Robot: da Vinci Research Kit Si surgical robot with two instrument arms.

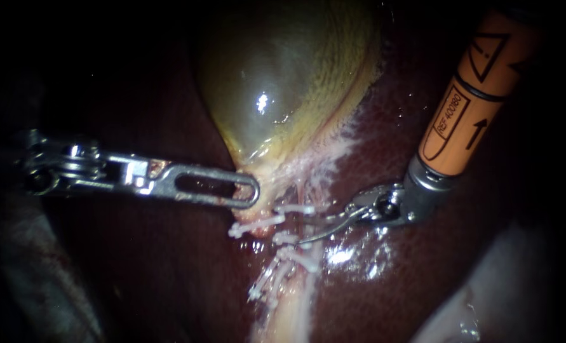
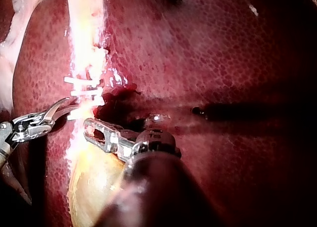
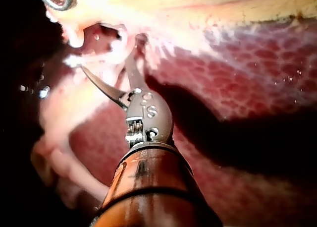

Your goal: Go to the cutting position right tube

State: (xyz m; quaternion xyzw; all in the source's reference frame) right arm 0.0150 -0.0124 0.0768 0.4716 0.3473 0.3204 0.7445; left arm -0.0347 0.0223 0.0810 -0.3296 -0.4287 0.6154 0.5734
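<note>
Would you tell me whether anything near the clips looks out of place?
Nothing is plainly wrong. The clips sit crowded, at differing angles, below the gallbladder, and the right instrument has its blades open close beside them.

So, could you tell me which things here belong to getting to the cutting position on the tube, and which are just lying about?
In the job:
right instrument, blades open
tube at the blades
clips on it
left instrument, jaws shut on the gallbladder

Just there:
liver
pale sheet at the edge, unclear what
</note>
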